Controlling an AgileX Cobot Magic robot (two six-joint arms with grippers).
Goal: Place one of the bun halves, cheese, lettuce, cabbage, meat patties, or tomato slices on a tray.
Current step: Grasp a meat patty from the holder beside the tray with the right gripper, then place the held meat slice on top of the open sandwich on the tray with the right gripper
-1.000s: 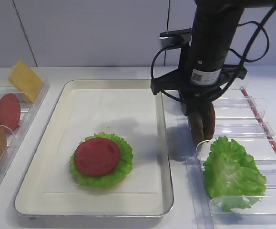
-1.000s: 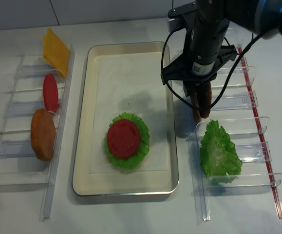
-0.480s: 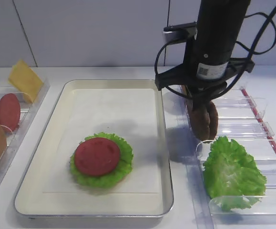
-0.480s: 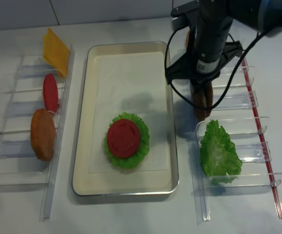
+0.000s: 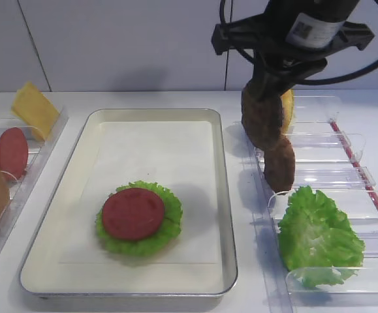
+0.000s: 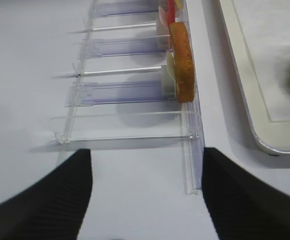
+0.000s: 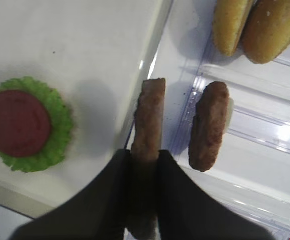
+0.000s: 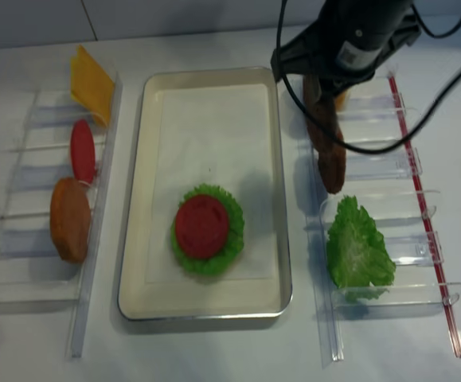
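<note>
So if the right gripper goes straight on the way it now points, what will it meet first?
It points downward. The meat patty pinched in the right gripper would likely arrive first, near the right rim of the tray, beside the clear rack. Depth is unclear.

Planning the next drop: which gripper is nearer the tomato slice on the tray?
Right. The right gripper, shut on a meat patty, hangs above the tray's right edge, up and right of the tomato slice. The left gripper sits open beyond the left rack.
</note>
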